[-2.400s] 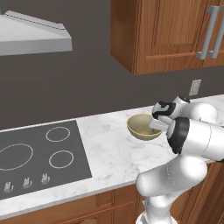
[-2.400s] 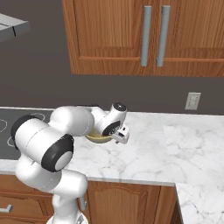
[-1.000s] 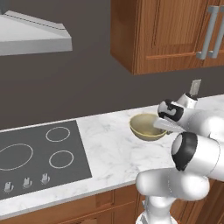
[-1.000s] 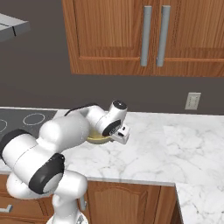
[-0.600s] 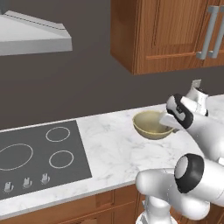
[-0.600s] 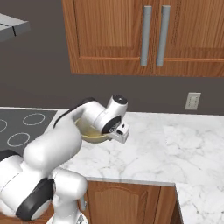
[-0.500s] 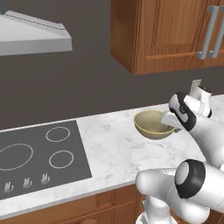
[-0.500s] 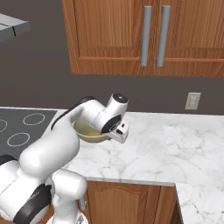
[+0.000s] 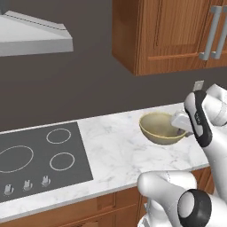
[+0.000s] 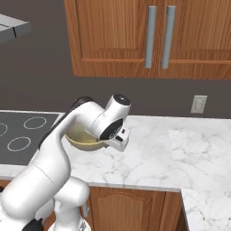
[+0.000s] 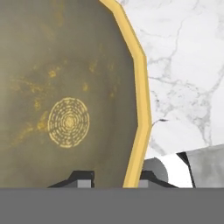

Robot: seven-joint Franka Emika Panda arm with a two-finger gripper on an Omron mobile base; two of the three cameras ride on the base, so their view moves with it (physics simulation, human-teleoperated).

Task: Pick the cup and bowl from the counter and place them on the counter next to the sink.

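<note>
Left base view: bowl (image 9: 162, 128) lifted just above the counter (image 9: 115, 146), right of the cooktop (image 9: 40, 157).
Right base view: carried, mid-transfer.
Hand view: gripper (image 11: 111, 177) clamped across bowl rim. Next: carry toward sink, lower gently.

Cooktop (image 9: 37, 159): dark grey panel, ring burners, front knobs.
Range hood (image 9: 33, 40): grey, above cooktop.
Wall cabinets (image 10: 149, 38): brown wood, two vertical metal handles.
Outlet (image 10: 198, 104): white, on dark wall.
</note>
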